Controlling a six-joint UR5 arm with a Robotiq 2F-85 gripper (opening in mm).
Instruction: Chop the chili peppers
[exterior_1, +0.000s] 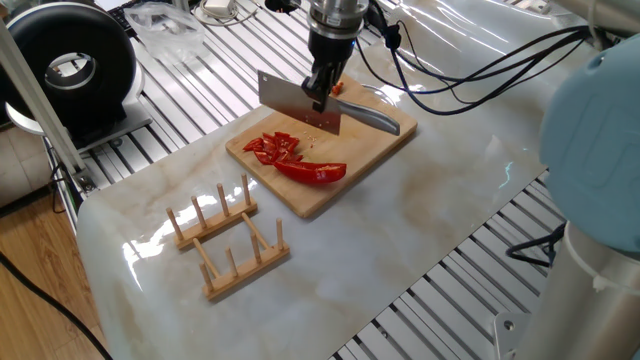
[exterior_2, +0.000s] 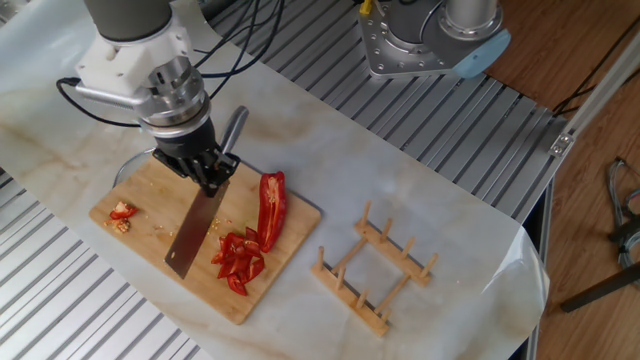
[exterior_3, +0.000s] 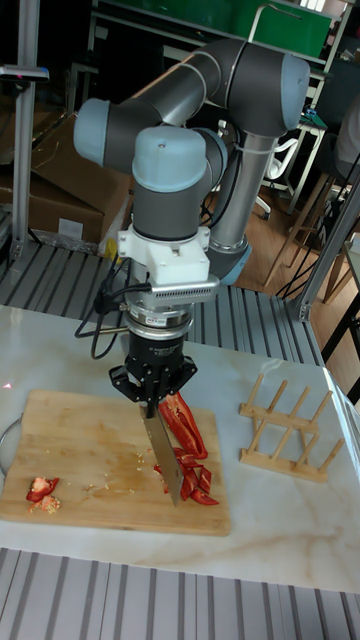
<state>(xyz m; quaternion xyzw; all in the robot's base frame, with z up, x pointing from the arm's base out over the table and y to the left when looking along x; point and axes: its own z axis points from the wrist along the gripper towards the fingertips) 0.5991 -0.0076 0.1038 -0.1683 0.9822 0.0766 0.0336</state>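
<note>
One long glossy red half of the chili peppers (exterior_1: 315, 172) (exterior_2: 271, 205) (exterior_3: 180, 415) lies on the bamboo cutting board (exterior_1: 385, 138) (exterior_2: 150, 255) (exterior_3: 80, 440). Beside it is a pile of cut red pieces (exterior_1: 274, 148) (exterior_2: 238, 258) (exterior_3: 195, 482). A few small bits (exterior_2: 122, 213) (exterior_3: 42, 490) lie at the board's other end. My gripper (exterior_1: 322, 88) (exterior_2: 207, 175) (exterior_3: 152, 397) is shut on the back of a cleaver's blade, just ahead of the handle. The cleaver's blade (exterior_1: 297, 103) (exterior_2: 195, 232) (exterior_3: 164, 457) hangs edge-down just above the board, right beside the cut pieces.
The cleaver's handle sticks out behind my gripper. A wooden peg rack (exterior_1: 228, 238) (exterior_2: 375, 270) (exterior_3: 290, 432) stands on the marble top beyond the peppers. Cables (exterior_1: 450, 70) trail from the arm. A black round device (exterior_1: 70, 62) sits off the table.
</note>
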